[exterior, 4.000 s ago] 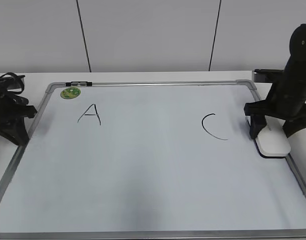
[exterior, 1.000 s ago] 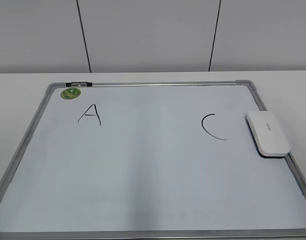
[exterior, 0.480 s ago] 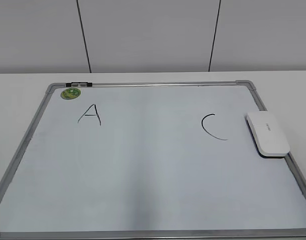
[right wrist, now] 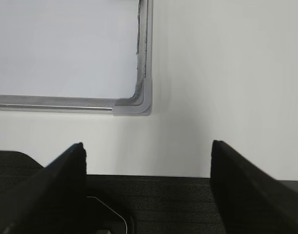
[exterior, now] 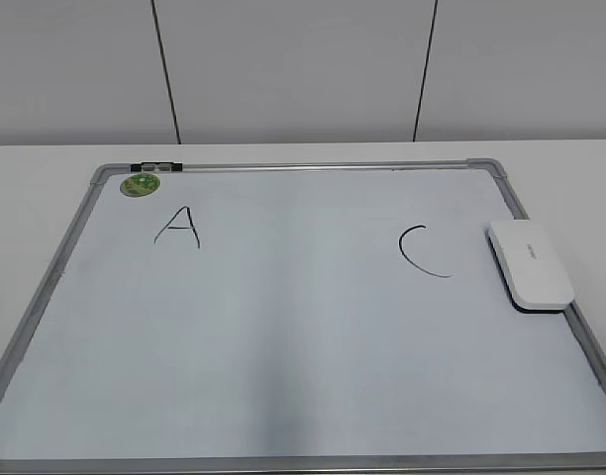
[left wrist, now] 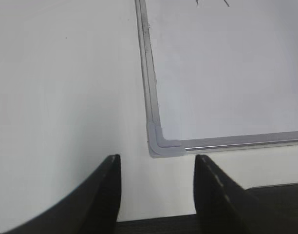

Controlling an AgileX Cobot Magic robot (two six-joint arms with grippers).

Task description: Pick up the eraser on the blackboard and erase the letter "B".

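The blackboard [exterior: 283, 327], a white dry-erase board with a silver frame, lies flat on the white table. It bears a handwritten "A" [exterior: 177, 228] and "C" [exterior: 422, 251]; no letter "B" shows between them. The white eraser [exterior: 529, 263] rests on the board's right edge, beside the "C". Neither gripper shows in the exterior view. My left gripper [left wrist: 158, 163] is open and empty over the table, just off the board's near left corner [left wrist: 161, 141]. My right gripper [right wrist: 148, 148] is open and empty, near the board's near right corner [right wrist: 139, 103].
A small round green magnet [exterior: 140, 184] sits at the board's far left corner, with a black clip [exterior: 155, 166] on the top frame. A white panelled wall stands behind the table. Black base parts fill the bottom of both wrist views.
Four seconds ago both arms were in the exterior view, the right gripper over the eraser. Both have withdrawn out of that view. Over the last second nothing on the table has moved.
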